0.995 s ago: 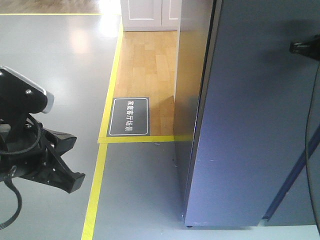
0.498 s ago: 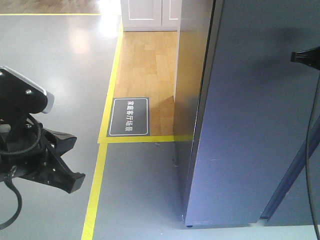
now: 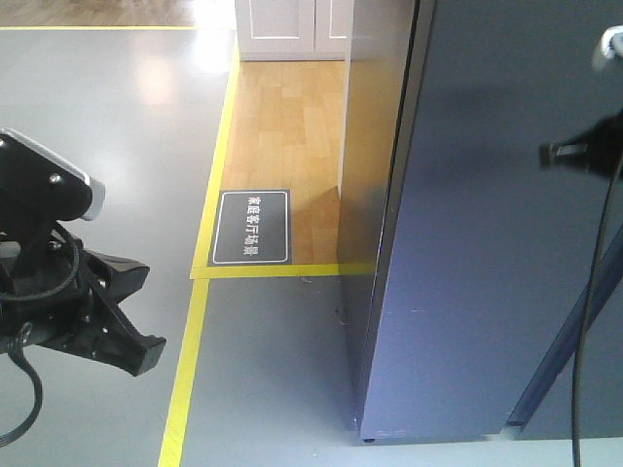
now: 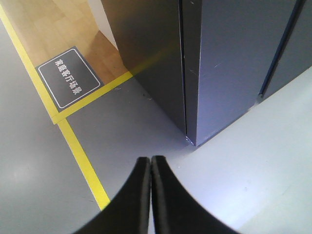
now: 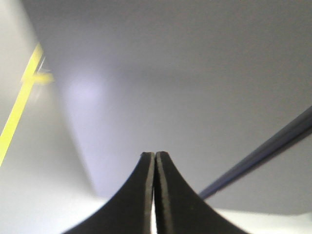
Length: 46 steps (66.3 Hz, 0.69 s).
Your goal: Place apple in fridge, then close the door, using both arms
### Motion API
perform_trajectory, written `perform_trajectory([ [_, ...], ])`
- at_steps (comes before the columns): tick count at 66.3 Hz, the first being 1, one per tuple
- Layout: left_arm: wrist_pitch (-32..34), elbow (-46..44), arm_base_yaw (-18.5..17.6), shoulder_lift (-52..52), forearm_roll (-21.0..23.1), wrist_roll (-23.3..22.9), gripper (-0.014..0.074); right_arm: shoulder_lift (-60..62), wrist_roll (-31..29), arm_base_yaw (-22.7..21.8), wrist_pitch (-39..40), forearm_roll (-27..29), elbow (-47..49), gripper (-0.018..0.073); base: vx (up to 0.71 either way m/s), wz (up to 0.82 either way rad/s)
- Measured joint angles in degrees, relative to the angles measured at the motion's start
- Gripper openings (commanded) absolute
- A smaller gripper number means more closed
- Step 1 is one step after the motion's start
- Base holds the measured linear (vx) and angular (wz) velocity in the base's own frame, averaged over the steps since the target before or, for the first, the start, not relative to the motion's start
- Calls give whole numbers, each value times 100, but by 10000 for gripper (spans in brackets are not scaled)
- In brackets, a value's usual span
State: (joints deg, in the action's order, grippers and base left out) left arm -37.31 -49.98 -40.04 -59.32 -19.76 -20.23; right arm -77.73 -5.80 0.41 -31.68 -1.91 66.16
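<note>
The dark grey fridge (image 3: 375, 195) fills the right side of the front view. Its door (image 3: 487, 253) lies against the body, with only a thin seam showing in the left wrist view, where the door (image 4: 234, 58) is seen from its lower corner. My right gripper (image 3: 547, 154) is shut and empty, its tip close to the door face high on the right; in its own view the right gripper (image 5: 155, 154) points at the blurred door panel. My left gripper (image 4: 150, 158) is shut and empty, high over the grey floor left of the fridge. The apple is out of view.
A dark blue edge runs diagonally between the fridge's panels at the lower right. Yellow floor tape (image 3: 185, 379) borders a wood-floor patch (image 3: 287, 126) holding a black sign (image 3: 251, 227). White cabinets (image 3: 292, 27) stand at the back. My left arm (image 3: 68, 311) is at the lower left.
My right gripper has moved down and to the left across the door face. The left arm and the door have not visibly moved.
</note>
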Motion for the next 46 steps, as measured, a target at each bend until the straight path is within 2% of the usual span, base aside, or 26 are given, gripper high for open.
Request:
perform_trajectory([
  [11, 0, 0, 0, 0, 0, 0, -6, 900, 615, 632, -524, -475, -755, -3, 0, 0],
  [20, 0, 0, 0, 0, 0, 0, -6, 1582, 1244, 975, -994, -940, -1259, -3, 0, 0],
  [28, 0, 0, 0, 0, 0, 0, -6, 2254, 1554, 1097, -1351, -1069, -1724, -3, 0, 0],
  [46, 0, 0, 0, 0, 0, 0, -6, 3772, 1629, 1098, -2256, -1027, -2699, -3, 0, 0],
])
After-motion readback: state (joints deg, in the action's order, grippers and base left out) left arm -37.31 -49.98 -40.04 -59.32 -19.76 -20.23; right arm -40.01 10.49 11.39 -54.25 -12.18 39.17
